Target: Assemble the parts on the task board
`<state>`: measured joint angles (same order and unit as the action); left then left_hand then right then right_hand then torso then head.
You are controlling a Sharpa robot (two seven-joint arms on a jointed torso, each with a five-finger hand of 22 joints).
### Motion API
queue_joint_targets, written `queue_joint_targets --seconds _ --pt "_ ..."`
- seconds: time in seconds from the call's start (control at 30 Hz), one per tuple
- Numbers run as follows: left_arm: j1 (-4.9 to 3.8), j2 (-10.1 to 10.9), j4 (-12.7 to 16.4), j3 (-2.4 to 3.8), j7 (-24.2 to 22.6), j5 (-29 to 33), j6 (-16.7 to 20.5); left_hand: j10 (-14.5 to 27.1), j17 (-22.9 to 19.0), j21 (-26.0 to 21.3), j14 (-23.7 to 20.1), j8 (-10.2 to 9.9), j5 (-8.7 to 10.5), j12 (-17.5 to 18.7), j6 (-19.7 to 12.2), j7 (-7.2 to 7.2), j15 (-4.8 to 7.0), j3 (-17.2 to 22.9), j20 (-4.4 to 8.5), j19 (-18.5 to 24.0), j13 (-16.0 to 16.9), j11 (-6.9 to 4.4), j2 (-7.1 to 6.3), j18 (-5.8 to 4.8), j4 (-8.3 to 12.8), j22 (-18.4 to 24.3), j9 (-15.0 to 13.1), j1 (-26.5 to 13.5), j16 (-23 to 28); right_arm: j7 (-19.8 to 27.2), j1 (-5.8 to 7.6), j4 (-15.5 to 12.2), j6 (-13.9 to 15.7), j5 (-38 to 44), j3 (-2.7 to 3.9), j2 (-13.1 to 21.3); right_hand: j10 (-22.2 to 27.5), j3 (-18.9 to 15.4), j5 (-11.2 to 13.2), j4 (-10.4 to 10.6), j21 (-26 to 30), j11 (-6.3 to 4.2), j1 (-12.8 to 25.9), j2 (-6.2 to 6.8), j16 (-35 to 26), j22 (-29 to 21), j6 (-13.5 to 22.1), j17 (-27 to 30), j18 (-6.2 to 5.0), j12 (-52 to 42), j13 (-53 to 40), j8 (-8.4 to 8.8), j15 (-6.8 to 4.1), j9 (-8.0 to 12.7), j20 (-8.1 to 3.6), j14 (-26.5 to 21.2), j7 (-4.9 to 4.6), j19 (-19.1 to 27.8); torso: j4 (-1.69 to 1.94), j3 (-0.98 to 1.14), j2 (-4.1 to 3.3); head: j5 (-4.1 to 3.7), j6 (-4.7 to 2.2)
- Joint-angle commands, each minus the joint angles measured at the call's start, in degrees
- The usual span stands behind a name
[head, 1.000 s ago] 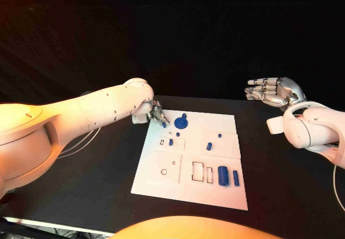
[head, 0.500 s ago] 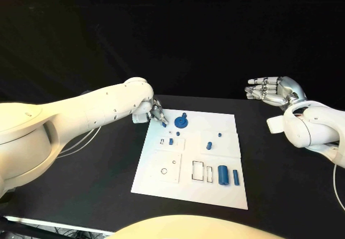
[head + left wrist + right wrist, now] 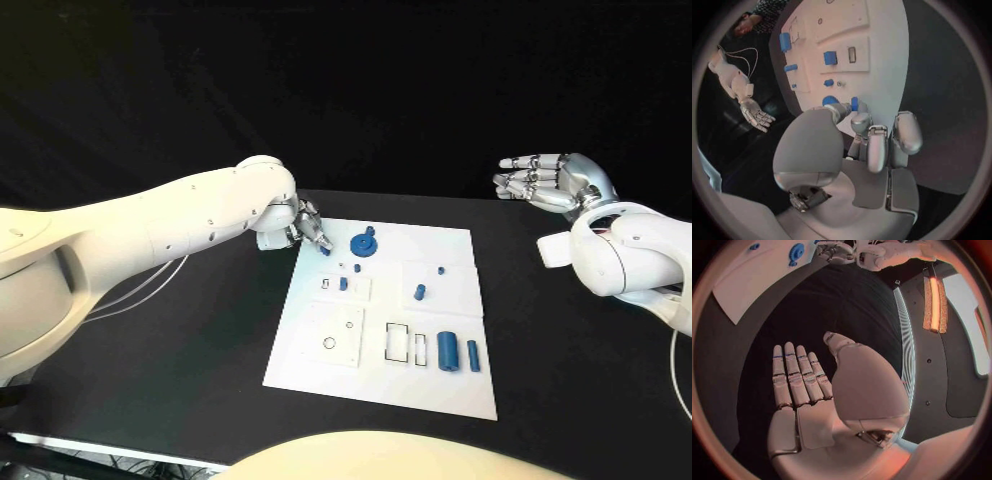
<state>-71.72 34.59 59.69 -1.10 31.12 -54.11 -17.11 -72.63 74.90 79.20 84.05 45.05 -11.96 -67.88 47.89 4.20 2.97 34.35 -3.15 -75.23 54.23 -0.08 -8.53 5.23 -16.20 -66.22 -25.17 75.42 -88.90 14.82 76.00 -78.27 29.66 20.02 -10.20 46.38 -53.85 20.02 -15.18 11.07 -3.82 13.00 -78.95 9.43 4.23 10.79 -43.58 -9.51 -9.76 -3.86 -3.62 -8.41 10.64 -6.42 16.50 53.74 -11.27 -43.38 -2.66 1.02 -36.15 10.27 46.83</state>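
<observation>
The black desk (image 3: 173, 350) carries everything, and the white task board (image 3: 378, 385) lies flat on its middle, between the two arms, probably so both can reach it.

The left robot hand (image 3: 306, 230) is lowered over the board's far corner on its own side. In the left wrist view its fingers (image 3: 875, 145) are curled in toward the thumb, and a small blue peg (image 3: 854, 103) shows right at the fingertips. It looks pinched there, though the fingers hide the contact, so I cannot tell for certain whether it is held or only touched. The low, fingertip-first pose suits picking or seating one small part.

The right robot hand (image 3: 552, 182) is raised well apart from the board, off to its own side, fingers spread and side by side, holding nothing. It seems parked to keep clear of the left arm's work.

Just beside the left robot hand sits the round blue disc part (image 3: 364, 243), the widest piece. Farther from that hand, toward the robot, two blue cylinders (image 3: 449, 352) lie side by side next to empty rectangular slots (image 3: 397, 343), likely staged beside their seats. Between these, small blue pieces (image 3: 420, 293) are dotted over the raised white panels, and a round hole (image 3: 329, 344) stays open.

Most seats appear unfilled, so the assembly looks early.
</observation>
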Motion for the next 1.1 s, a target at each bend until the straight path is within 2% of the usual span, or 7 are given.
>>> queue_joint_targets --seconds 0.03,0.37,0.5,0.63,0.8,0.87,1.1 --pt "-0.05 1.73 3.33 0.11 -0.59 2.12 2.90 -0.49 13.26 0.40 5.35 1.05 -0.28 -0.37 -0.42 -0.11 0.29 8.16 -0.05 -0.37 0.10 -0.09 -0.33 -0.20 7.61 -0.15 -6.42 -0.65 -0.21 0.85 -0.02 -0.10 -0.71 0.29 0.02 0.13 -0.12 -0.24 0.15 -0.08 -0.02 0.02 0.37 -0.34 -0.21 -0.05 -0.41 0.09 0.10 0.12 -0.02 0.18 0.20 0.09 0.05 0.32 -5.16 0.13 0.03 0.02 0.05 0.01 0.11" --pt "0.03 6.93 12.50 0.19 0.82 1.05 7.23 -1.72 14.07 1.23 5.64 1.68 -0.63 -1.05 0.27 -0.34 0.56 13.15 0.20 -1.50 1.05 -0.38 -1.95 -0.50 9.93 -1.75 -7.68 -2.67 -0.60 0.89 -0.03 -0.22 -0.70 0.28 0.01 0.32 -0.12 -0.24 0.15 -0.08 -0.02 0.02 0.37 -0.34 -0.21 -0.05 -0.41 0.09 0.10 0.12 -0.02 0.18 0.20 0.09 0.05 0.32 -5.16 0.13 -0.01 -0.07 -0.05 0.40 0.25" --pt "0.48 8.81 15.76 0.17 1.19 -0.38 9.32 -2.13 14.24 1.57 5.69 1.82 -0.74 -1.23 0.58 -0.46 0.67 14.50 0.30 -1.95 1.29 -0.49 -2.48 -0.63 10.56 -2.41 -7.99 -3.42 -0.68 0.93 -0.04 -0.26 -0.67 0.26 0.01 0.41 -0.12 -0.24 0.15 -0.08 -0.02 0.02 0.37 -0.34 -0.21 -0.05 -0.41 0.09 0.10 0.12 -0.02 0.18 0.20 0.09 0.05 0.32 -5.16 0.13 -0.02 -0.07 -0.04 0.38 0.32" --pt "0.91 10.00 18.27 0.14 1.47 -2.65 9.57 -2.26 14.32 1.65 5.71 1.86 -0.76 -1.28 0.69 -0.50 0.70 14.83 0.33 -2.04 1.35 -0.53 -2.64 -0.65 10.75 -2.54 -8.07 -3.61 -0.72 0.93 -0.06 -0.28 -0.65 0.25 0.01 0.47 -0.12 -0.24 0.15 -0.08 -0.02 0.02 0.37 -0.34 -0.21 -0.05 -0.41 0.09 0.10 0.12 -0.02 0.18 0.20 0.09 0.05 0.32 -5.16 0.13 0.02 -0.08 -0.05 0.32 0.37" --pt "1.26 10.56 20.16 0.08 2.07 -5.51 8.50 -2.27 14.28 1.67 5.70 1.87 -0.77 -1.24 0.73 -0.52 0.71 14.96 0.34 -2.07 1.28 -0.55 -2.72 -0.66 10.83 -2.58 -8.10 -3.69 -0.70 0.93 -0.09 -0.29 -0.67 0.24 0.01 0.47 -0.14 -0.27 0.15 -0.09 -0.03 0.01 0.42 -0.39 -0.22 -0.13 -0.54 0.15 0.09 0.12 -0.01 0.19 0.19 0.09 0.05 0.37 -5.15 0.11 0.04 -0.16 -0.09 0.49 0.47" --pt "1.39 10.68 20.57 0.02 2.31 -6.06 8.36 -2.27 14.28 1.67 5.70 1.87 -0.77 -1.24 0.73 -0.52 0.71 14.96 0.34 -2.07 1.28 -0.55 -2.72 -0.66 10.83 -2.58 -8.10 -3.69 -0.70 0.99 -0.10 -0.30 -0.61 0.24 0.01 0.48 -0.14 -0.27 0.15 -0.09 -0.03 0.01 0.42 -0.39 -0.22 -0.13 -0.54 0.15 0.09 0.12 -0.01 0.19 0.19 0.09 0.05 0.37 -5.15 0.11 -0.08 -0.13 -0.10 0.62 0.61" --pt "2.14 11.06 21.45 -0.24 2.78 -6.69 9.05 -2.55 14.45 1.60 5.76 1.94 -0.83 -1.36 0.96 -0.59 0.75 15.48 0.38 -1.97 1.43 -0.62 -2.96 -0.62 11.10 -2.39 -8.23 -4.04 -0.78 1.13 -0.13 -0.33 -0.42 0.24 0.01 0.57 -0.15 -0.27 0.15 -0.12 -0.04 0.01 0.40 -0.38 -0.22 -0.16 -0.59 0.17 0.08 0.12 -0.01 0.19 0.19 0.09 0.05 0.39 -5.15 0.10 -0.04 -0.08 -0.08 0.75 0.73"
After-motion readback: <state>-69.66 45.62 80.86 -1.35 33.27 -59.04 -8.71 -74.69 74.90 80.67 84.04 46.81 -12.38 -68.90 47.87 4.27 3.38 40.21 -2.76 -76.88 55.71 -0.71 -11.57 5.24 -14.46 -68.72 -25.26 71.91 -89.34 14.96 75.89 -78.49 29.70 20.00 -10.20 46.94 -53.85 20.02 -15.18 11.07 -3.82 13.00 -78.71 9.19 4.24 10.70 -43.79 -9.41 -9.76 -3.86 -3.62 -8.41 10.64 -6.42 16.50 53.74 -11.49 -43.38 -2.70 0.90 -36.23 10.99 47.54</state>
